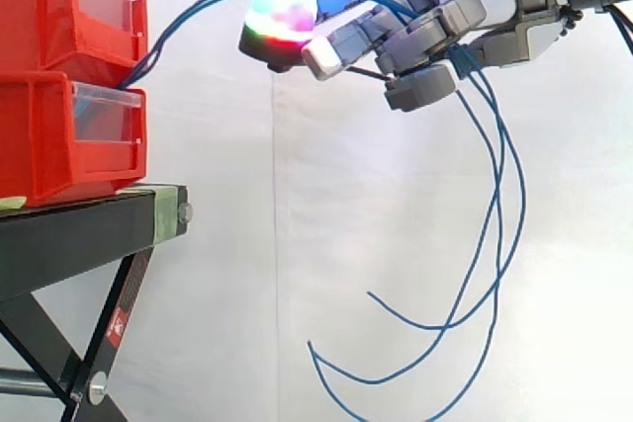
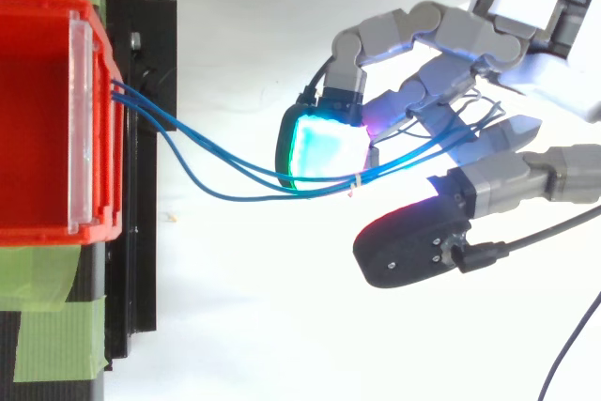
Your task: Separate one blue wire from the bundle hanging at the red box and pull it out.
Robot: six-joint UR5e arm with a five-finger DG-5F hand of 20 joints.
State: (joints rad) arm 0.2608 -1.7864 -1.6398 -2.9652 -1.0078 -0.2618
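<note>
Three blue wires leave the gap between the stacked red bins and arch rightward to my hand. In the top view they run under a cyan-glowing fingertip and on between the curled fingers of the hand. A small white tie binds them just past that fingertip. The thumb pad, glowing red, lies apart below the wires. Beyond the hand, the loose wire ends hang down in long curves. The wires stay together as one bundle in the hand.
The red bins sit on a black stand with green tape on its top. The top red bin has a clear front panel. A white curtain lies behind and below.
</note>
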